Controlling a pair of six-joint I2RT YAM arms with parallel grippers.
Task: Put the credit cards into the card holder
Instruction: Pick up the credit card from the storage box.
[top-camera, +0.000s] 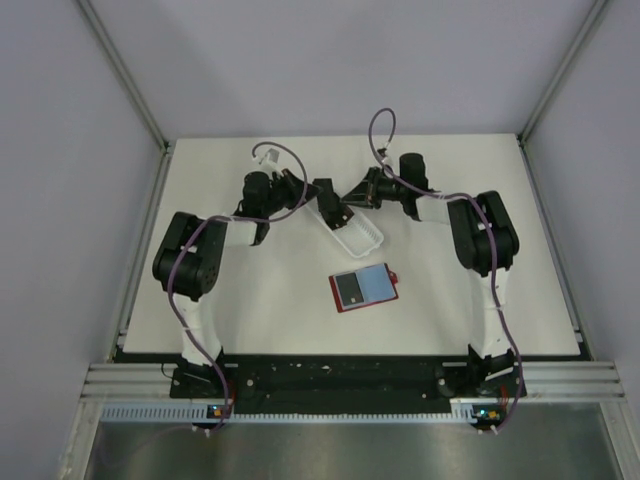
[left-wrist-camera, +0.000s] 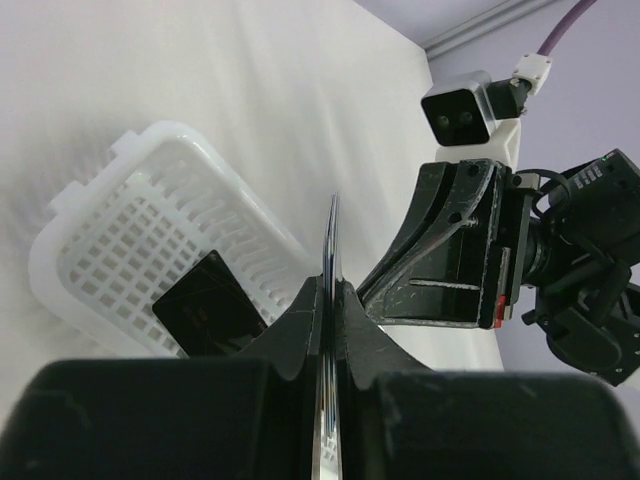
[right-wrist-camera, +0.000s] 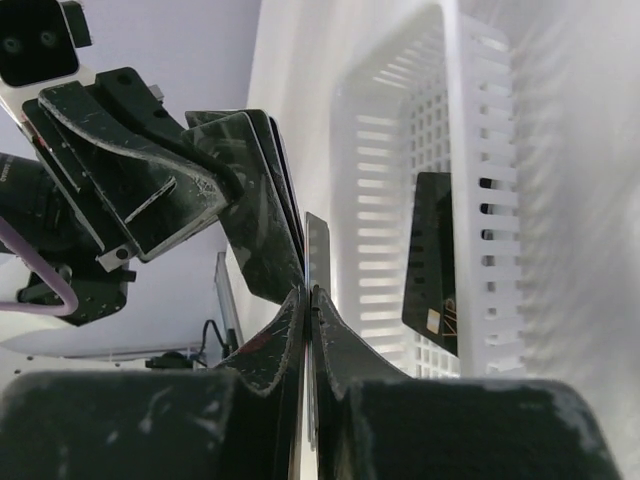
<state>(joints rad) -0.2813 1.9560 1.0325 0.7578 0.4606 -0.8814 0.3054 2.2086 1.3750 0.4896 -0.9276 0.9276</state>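
Nearest: card holder (top-camera: 378, 284) lies open on table (top-camera: 250, 310). 1 black card (top-camera: 350, 290) is on its left half; slotted or just resting, can't tell. Further back, both arms meet over white tray (top-camera: 362, 236). Left fingers (left-wrist-camera: 316, 305) pinch tight on an edge-on card (left-wrist-camera: 331, 240), right fingers (right-wrist-camera: 300, 315) clamp a thin card (right-wrist-camera: 318, 250). Same card or 2, unclear. 1 spare card (left-wrist-camera: 205, 310) lies in tray. Est. roughly a third done; held and tray cards left.

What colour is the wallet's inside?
The wallet is pale blue-grey inside, red at the edges. The top view shows it best.
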